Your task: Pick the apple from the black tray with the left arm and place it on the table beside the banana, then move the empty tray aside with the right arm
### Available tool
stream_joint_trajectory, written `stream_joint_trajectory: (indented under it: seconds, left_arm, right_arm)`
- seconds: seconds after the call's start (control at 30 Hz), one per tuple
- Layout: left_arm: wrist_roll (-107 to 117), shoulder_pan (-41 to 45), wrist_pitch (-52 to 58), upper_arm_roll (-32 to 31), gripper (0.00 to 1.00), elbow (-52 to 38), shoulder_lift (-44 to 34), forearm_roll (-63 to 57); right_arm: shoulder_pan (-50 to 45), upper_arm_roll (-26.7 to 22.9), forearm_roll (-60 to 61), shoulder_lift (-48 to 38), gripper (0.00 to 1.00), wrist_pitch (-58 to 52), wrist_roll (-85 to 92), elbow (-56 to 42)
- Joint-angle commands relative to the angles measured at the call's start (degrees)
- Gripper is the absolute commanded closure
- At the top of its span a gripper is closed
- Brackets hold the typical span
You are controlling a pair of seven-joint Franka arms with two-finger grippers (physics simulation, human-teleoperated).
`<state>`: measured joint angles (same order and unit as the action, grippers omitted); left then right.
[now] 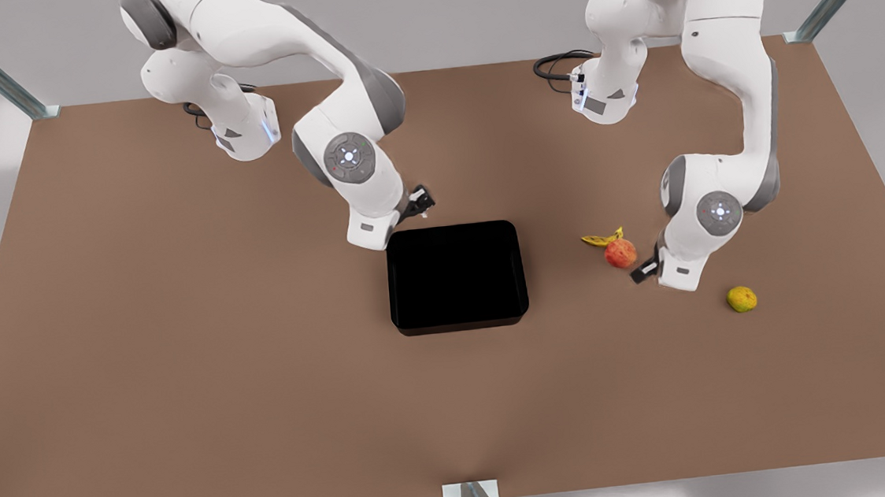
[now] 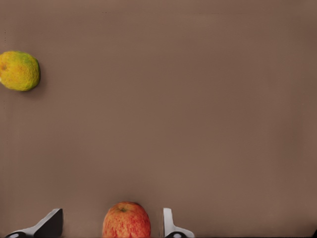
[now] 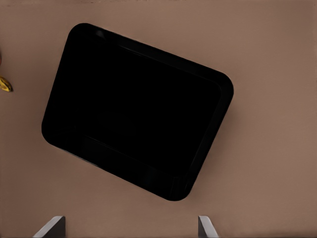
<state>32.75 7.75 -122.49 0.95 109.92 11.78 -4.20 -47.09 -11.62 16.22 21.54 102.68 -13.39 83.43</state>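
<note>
The red apple (image 1: 621, 253) rests on the brown table (image 1: 181, 340), touching the small yellow banana (image 1: 602, 238) just behind it. My left gripper (image 1: 644, 268), on the arm at the front view's right, sits low beside the apple. In the left wrist view the apple (image 2: 126, 221) lies between the spread fingers (image 2: 171, 225) of that gripper (image 2: 113, 212), which is open and not touching it. The black tray (image 1: 457, 277) sits mid-table with nothing in it. My right gripper (image 1: 419, 201) hovers open over the tray's far left corner; its wrist view looks down on the tray (image 3: 136, 111).
A yellow-green lumpy fruit (image 1: 742, 298) lies on the table to the front view's right of the left gripper, also seen as the fruit (image 2: 19, 71) in the left wrist view. Both arm bases stand at the table's far edge.
</note>
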Motion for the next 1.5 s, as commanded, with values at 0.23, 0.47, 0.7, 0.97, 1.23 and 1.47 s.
stream_joint_trajectory:
  seconds: [0.23,0.47,0.7,0.97,1.23,1.47]
  left_arm:
    - [-31.08,0.16,10.60,8.20,0.00,-3.92,-12.39,8.41]
    - [-31.34,-0.45,13.68,9.69,0.00,-5.68,-11.43,8.41]
    - [-31.08,-0.89,13.41,10.04,0.00,-5.68,-11.16,8.41]
    - [-30.11,-0.80,13.85,9.78,0.00,-5.59,-11.16,8.33]
    - [-28.45,-0.10,13.85,6.44,0.00,-5.86,-10.99,3.24]
    - [-27.21,-0.63,14.03,6.26,0.00,-5.77,-10.64,3.05]
  right_arm:
    - [-1.96,3.27,-7.61,-8.27,0.00,22.91,-44.35,17.12]
    - [0.15,1.42,-7.87,-5.37,0.00,25.82,-46.29,16.77]
    - [-0.64,2.13,-8.14,0.43,0.00,28.45,-40.40,17.21]
    - [-0.46,2.13,-8.05,4.47,0.01,29.06,-26.96,19.41]
    - [0.06,2.04,-8.05,9.75,0.01,38.91,-18.08,20.02]
    - [0.24,2.04,-7.35,10.72,0.02,43.39,-9.38,22.92]
